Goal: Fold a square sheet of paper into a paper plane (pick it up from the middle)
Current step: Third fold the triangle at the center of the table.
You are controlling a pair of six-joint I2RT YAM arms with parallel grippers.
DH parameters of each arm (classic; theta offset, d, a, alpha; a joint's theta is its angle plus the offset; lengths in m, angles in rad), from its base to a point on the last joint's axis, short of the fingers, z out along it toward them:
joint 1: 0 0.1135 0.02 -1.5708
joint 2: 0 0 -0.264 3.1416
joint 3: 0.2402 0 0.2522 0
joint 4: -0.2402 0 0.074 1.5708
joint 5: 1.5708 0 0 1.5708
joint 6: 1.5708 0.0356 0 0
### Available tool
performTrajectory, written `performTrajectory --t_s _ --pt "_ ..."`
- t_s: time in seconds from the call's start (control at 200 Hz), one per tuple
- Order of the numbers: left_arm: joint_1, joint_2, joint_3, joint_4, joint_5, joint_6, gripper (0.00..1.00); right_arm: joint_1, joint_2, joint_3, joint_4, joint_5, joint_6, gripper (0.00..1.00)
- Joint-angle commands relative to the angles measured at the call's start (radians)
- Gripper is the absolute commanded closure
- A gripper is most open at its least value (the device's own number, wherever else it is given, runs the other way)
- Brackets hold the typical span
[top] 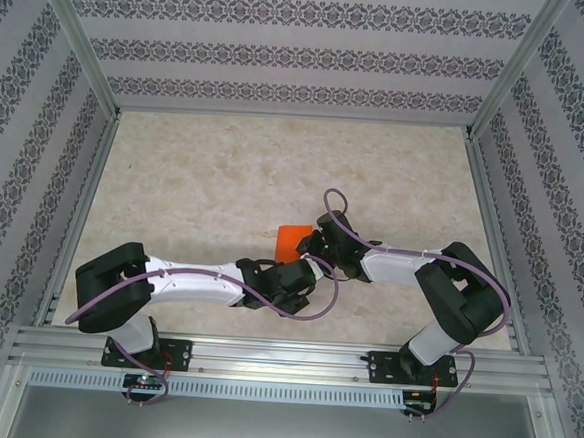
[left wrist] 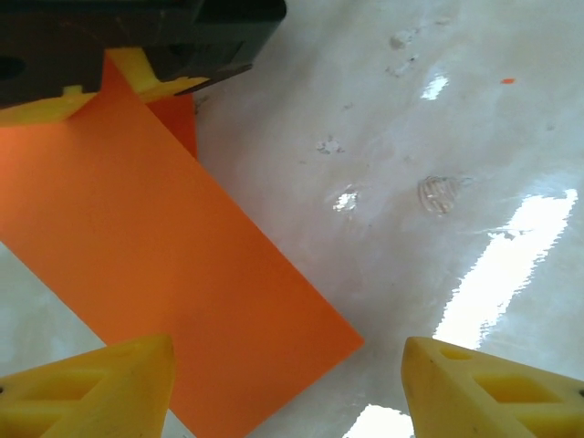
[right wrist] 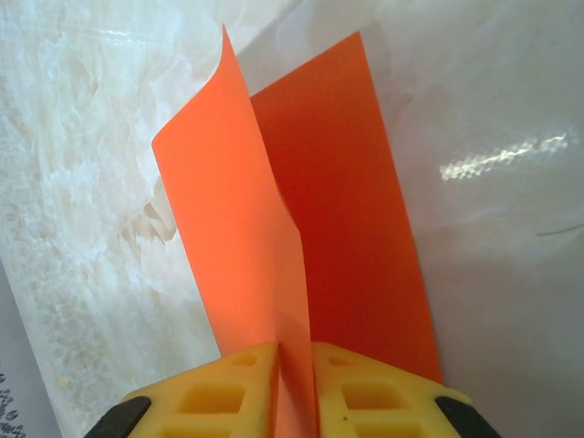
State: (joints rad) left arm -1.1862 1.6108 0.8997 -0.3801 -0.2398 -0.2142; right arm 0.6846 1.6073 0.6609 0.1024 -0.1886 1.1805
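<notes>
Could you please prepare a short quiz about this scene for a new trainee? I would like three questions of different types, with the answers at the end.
1. True or false: the right gripper is shut on the orange paper.
2. Choose one. The left gripper is:
A) shut on the paper
B) open, its jaws wide apart and not pinching the paper
C) shut on a cable
3. Fill in the missing word: the fingers of both grippers are ____ in colour.

Key
1. False: in the right wrist view the paper is between the two fingers but not pinched.
2. B
3. yellow
</notes>
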Motion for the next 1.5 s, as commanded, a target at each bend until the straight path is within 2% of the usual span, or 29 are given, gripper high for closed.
performTrajectory --t_s 0.0,0.055,0.295,0.565,0.679,0.759,0.924,1.049,1.189,1.354,1.499 --pt "-0.013 -0.004 0.006 0.05 -0.095 -0.027 0.35 -0.012 0.005 0.008 0.017 -0.009 -0.01 0.83" --pt "-0.013 -0.015 0.003 0.055 -0.112 -0.026 0.4 -0.012 0.005 0.006 0.019 -0.009 -0.008 0.83" --pt "-0.013 -0.066 -0.018 0.061 -0.142 -0.028 0.7 -0.014 0.005 0.003 0.003 -0.006 -0.016 0.82" --pt "-0.01 -0.095 -0.024 0.049 -0.131 -0.018 0.9 -0.017 0.005 0.005 -0.01 -0.006 -0.026 0.8" --pt "0.011 -0.097 -0.026 0.047 -0.085 -0.02 1.0 -0.018 -0.007 0.006 -0.018 -0.003 -0.037 0.77" --pt "0.037 -0.105 -0.03 0.047 -0.026 -0.024 1.0 -0.023 -0.022 0.014 -0.048 -0.002 -0.055 0.73" --pt "0.128 -0.13 -0.045 0.064 0.185 -0.028 1.0 -0.041 -0.106 0.03 -0.174 0.054 -0.109 0.65" --pt "0.214 -0.127 -0.056 0.089 0.366 -0.034 1.0 -0.055 -0.18 0.038 -0.236 0.109 -0.142 0.65" --pt "0.271 -0.097 -0.052 0.102 0.458 -0.045 1.0 -0.06 -0.193 0.077 -0.207 0.062 -0.203 0.76" --pt "0.326 -0.091 -0.07 0.122 0.525 -0.053 1.0 -0.06 -0.055 0.193 -0.235 -0.041 -0.257 0.89" --pt "0.343 -0.08 -0.058 0.108 0.537 -0.055 1.0 -0.062 0.048 0.258 -0.255 -0.059 -0.286 0.91"
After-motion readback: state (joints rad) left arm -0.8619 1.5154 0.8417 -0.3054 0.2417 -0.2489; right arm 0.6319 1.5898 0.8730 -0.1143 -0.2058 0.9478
